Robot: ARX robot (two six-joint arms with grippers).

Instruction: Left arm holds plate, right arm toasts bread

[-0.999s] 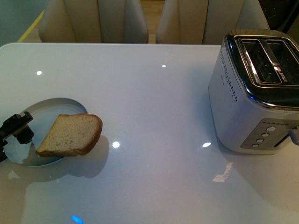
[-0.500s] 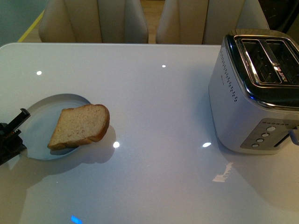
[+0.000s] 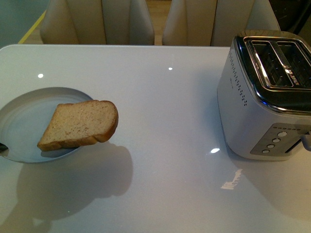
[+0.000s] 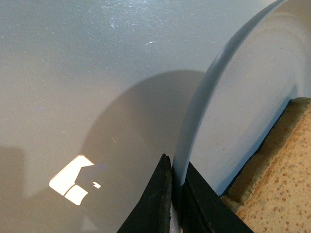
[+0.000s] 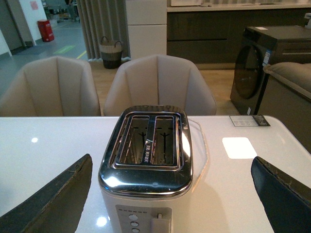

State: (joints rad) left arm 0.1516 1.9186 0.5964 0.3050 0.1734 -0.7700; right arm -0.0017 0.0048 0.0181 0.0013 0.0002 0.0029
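The pale blue-white plate [image 3: 26, 114] hangs above the table at the left of the front view and throws a broad shadow beneath it. The slice of brown bread [image 3: 80, 125] lies on it, its rounded end jutting past the plate's right rim. In the left wrist view my left gripper [image 4: 174, 194] is shut on the plate's rim [image 4: 206, 104], with the bread's crust [image 4: 274, 167] close by. Only a dark sliver of that gripper [image 3: 2, 147] shows in the front view. My right gripper [image 5: 171, 160] is open, fingers wide apart, facing the toaster [image 5: 148, 160], and out of the front view.
The silver two-slot toaster [image 3: 267, 92] stands at the table's right side, slots up and nothing in them. Two beige chairs [image 3: 97, 22] [image 3: 214, 22] stand behind the far edge. A card [image 5: 249, 120] lies on the white table [image 3: 165, 111] beyond the toaster.
The plate with the bread has risen off the table and looks larger and higher; its shadow has spread. The left gripper has slid almost out of the front view's left edge.
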